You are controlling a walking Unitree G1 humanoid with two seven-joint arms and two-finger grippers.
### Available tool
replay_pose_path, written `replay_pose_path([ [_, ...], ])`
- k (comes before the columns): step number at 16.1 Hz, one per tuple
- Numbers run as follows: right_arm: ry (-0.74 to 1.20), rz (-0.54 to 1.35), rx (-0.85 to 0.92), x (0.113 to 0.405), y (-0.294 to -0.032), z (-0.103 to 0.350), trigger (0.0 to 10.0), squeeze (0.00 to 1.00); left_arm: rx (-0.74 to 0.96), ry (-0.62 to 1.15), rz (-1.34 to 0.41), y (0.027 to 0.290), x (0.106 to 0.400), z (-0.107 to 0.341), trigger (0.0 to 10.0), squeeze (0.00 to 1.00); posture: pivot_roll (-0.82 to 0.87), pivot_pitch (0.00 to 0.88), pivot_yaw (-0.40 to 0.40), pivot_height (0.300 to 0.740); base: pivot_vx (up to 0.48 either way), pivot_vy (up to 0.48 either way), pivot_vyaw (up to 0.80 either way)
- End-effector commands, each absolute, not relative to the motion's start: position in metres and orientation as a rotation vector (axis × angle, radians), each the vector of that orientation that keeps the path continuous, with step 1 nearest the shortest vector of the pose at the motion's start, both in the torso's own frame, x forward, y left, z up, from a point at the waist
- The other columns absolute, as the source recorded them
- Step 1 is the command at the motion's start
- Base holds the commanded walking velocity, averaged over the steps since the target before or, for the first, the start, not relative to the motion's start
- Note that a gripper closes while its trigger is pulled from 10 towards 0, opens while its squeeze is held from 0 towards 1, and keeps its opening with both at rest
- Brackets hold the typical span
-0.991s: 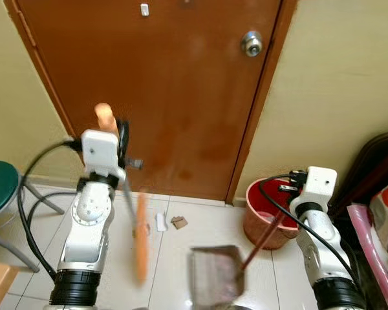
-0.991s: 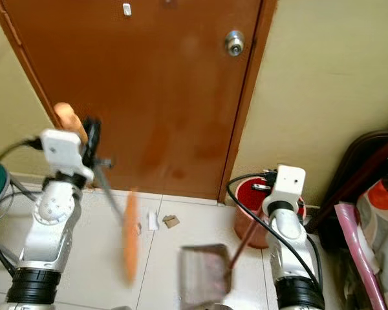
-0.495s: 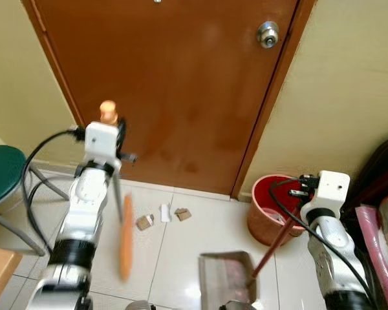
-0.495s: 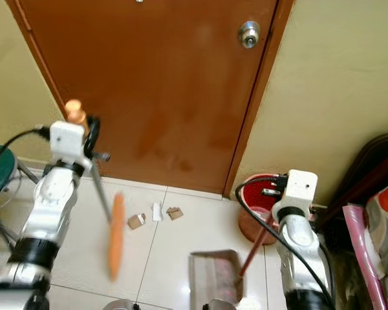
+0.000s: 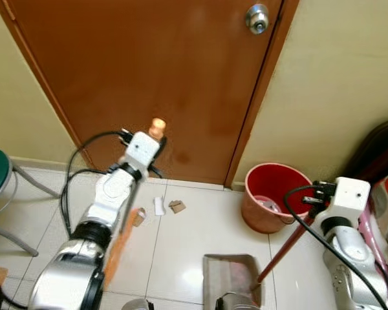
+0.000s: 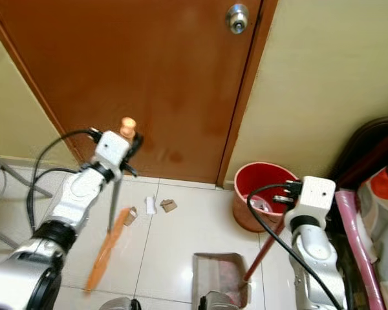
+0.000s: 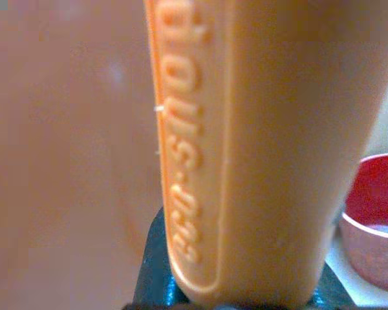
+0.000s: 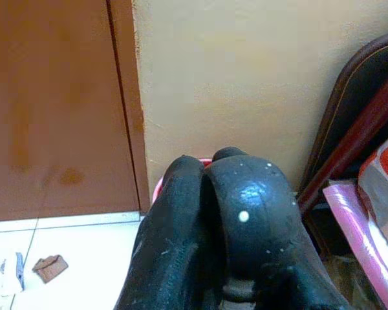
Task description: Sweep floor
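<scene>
Further right and lower than a second ago, the left arm now extends toward the door, and the broom's orange head has dropped from mid-air to the tiles.

Left gripper [image 6: 119,145]: clamped on the broom handle [image 7: 246,148] just below its rounded orange tip, which stands up above the wrist. Held high on the shaft, presumably so the head can trail low and be drawn back along the floor.

Broom head [image 6: 103,248]: long, orange, angled across the white tiles, its far end just beside the scraps.

Debris: a brown cardboard scrap [image 6: 130,216] at the head's tip, a white paper slip [image 6: 150,205] and a second brown scrap [image 6: 168,206], lying close together on the tiles near the foot of the door [image 6: 149,77].

Right gripper [image 8: 213,213]: fingers pressed together; whether it grips the red-brown dustpan handle [image 6: 265,248] running up toward that arm cannot be told.

Dustpan [image 6: 218,278]: grey see-through plastic tray, set flat on the tiles nearer the robot than the scraps, mouth seemingly toward them, likely parked to receive the sweep.

Red bucket [image 6: 262,194]: against the wall right of the door frame, some litter inside.

Sweep judged barely begun; scraps not yet gathered.
</scene>
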State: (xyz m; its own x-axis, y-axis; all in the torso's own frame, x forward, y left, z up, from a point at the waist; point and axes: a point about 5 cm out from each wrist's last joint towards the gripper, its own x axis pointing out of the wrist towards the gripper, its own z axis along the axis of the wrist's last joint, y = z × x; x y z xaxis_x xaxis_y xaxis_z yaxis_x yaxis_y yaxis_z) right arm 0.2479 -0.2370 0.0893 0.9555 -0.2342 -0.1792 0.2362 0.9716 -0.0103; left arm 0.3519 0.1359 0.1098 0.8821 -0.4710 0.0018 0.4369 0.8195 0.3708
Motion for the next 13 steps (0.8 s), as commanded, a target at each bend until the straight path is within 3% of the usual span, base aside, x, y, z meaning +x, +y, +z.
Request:
replay_pose_path([
  [1, 0.164, -0.251, 0.007, 0.246, -0.241, 0.098, 10.0, 0.00, 0.347, -0.117, -0.501, 0.128, 0.355, 0.115, 10.0, 0.03, -0.23, 0.170, -0.029, 0.740, 0.000, 0.000, 0.00],
  [5, 0.162, -0.247, 0.006, 0.249, -0.239, 0.102, 10.0, 0.00, 0.349, -0.105, -0.632, 0.098, 0.348, 0.105, 10.0, 0.00, -0.22, 0.170, -0.032, 0.740, 0.000, 0.000, 0.00],
  [8, 0.098, -0.269, -0.034, 0.277, -0.240, 0.113, 10.0, 0.00, 0.307, -0.085, -0.823, 0.066, 0.326, 0.086, 10.0, 0.00, -0.13, 0.160, -0.033, 0.740, 0.000, 0.000, 0.00],
  [13, 0.072, -0.273, -0.043, 0.306, -0.215, 0.111, 10.0, 0.00, 0.241, -0.124, -0.903, 0.060, 0.305, 0.081, 10.0, 0.00, -0.05, 0.146, -0.010, 0.740, 0.000, 0.000, 0.00],
])
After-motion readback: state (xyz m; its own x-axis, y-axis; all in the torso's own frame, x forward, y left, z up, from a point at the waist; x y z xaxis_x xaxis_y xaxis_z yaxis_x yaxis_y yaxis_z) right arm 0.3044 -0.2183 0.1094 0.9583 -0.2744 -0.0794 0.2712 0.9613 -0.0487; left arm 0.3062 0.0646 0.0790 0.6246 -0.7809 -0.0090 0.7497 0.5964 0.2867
